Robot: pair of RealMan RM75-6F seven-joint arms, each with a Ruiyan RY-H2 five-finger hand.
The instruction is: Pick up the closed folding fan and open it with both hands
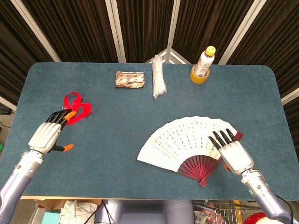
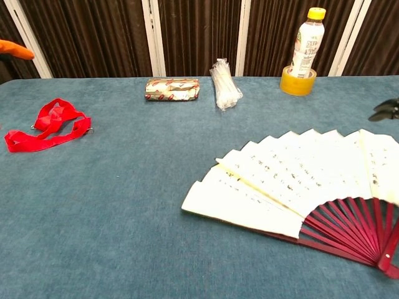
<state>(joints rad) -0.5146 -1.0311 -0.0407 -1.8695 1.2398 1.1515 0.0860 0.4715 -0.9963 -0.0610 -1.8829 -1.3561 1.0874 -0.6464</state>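
Note:
The folding fan (image 1: 187, 140) lies spread open and flat on the blue table (image 1: 117, 135), white paper leaf with writing up, red ribs (image 1: 198, 165) meeting at the pivot toward the near edge. It fills the right of the chest view, fan (image 2: 299, 187). My right hand (image 1: 235, 153) hovers at the fan's right end, fingers straight and apart, holding nothing; only its dark fingertips (image 2: 386, 111) show at the chest view's right edge. My left hand (image 1: 48, 135) is far left near the table's front, fingers apart and empty; one orange fingertip (image 2: 12, 50) shows in the chest view.
A red strap (image 1: 75, 103) lies just beyond my left hand. At the back stand a wrapped packet (image 1: 129, 79), a white bundle in plastic (image 1: 158, 83), and a bottle (image 1: 204, 59) set in a yellow tape roll (image 1: 198, 76).

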